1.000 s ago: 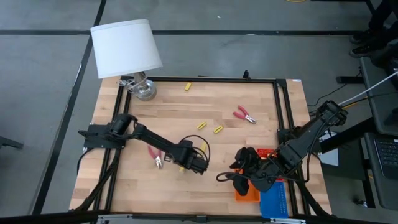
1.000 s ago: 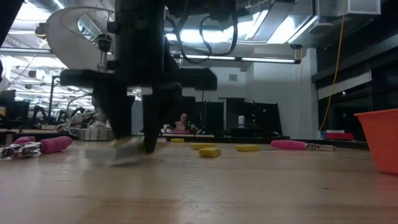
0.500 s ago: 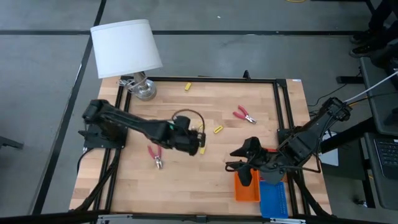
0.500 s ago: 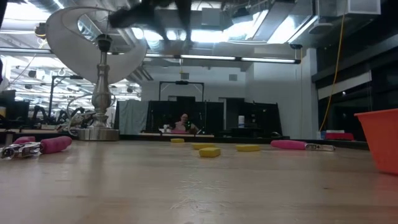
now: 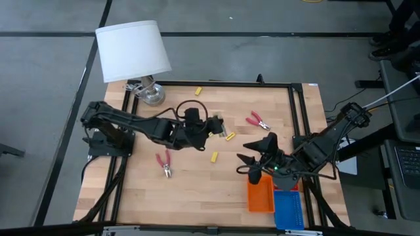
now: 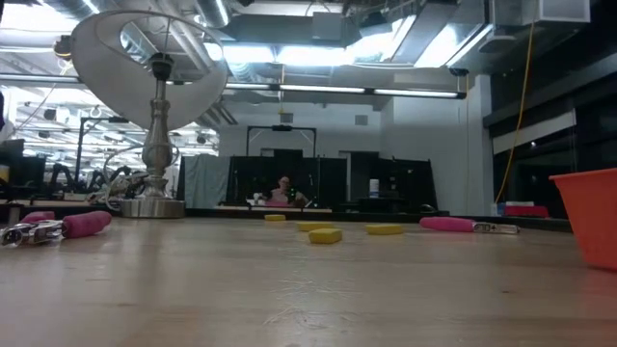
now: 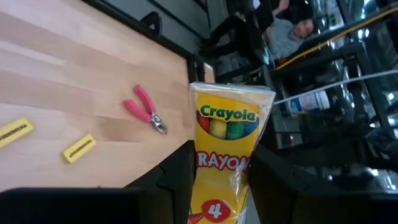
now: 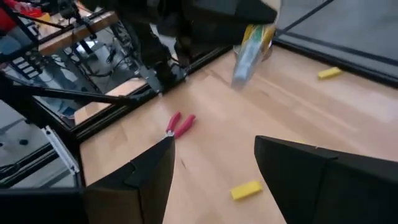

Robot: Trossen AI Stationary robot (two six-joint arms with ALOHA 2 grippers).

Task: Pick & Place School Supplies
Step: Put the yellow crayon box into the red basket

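Over the wooden table we held a flat yellow crayon pack pinched upright in our left gripper for carrying toward the orange tray, while our right gripper waited nearby, fingers spread and empty.

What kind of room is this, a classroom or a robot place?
Most likely a robot lab or workshop. The wooden table sits inside a black metal frame, more robot arms stand on benches behind, and bare ducts cross the ceiling.
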